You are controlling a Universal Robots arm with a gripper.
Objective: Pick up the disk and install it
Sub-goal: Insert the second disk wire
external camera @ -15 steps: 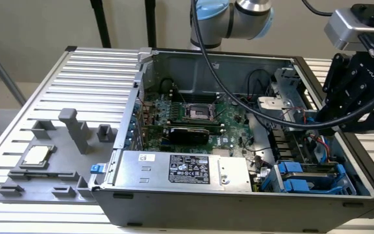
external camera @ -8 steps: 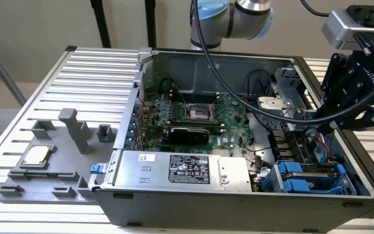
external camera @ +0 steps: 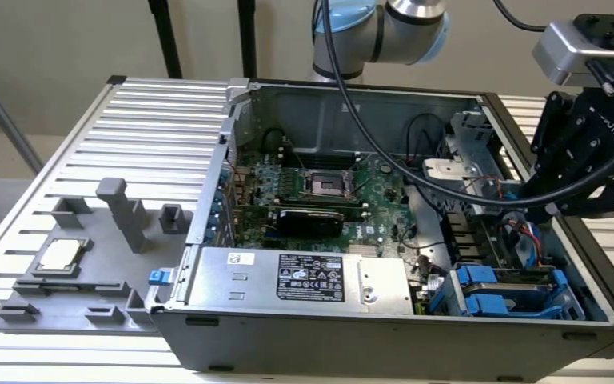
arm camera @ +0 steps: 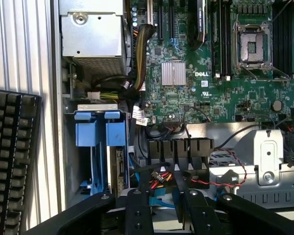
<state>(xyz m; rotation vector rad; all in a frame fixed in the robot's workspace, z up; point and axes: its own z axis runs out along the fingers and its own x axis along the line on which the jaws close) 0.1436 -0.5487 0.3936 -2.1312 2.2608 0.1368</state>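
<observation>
The disk (arm camera: pixel 118 166) sits edge-on in the drive bay at the corner of the open computer case, framed by its bright blue carrier (arm camera: pixel 99 128). In the exterior view the blue carriers (external camera: pixel 496 290) lie in the bay at the case's near right corner. My gripper (arm camera: pixel 164 208) hovers above the case beside the bay, over a bundle of red and black cables. Its black fingers (arm camera: pixel 137 210) stand apart with nothing between them. In the exterior view the gripper (external camera: pixel 550 206) hangs over the case's right side, apart from the disk.
The case holds a green motherboard (external camera: pixel 318 188) and a large silver box with a black-and-white label (external camera: pixel 301 276). On the exterior view's left, a grey tray (external camera: pixel 67 296) carries a small square silver chip (external camera: pixel 60 254). A black keyboard (arm camera: pixel 12 156) lies beside the case.
</observation>
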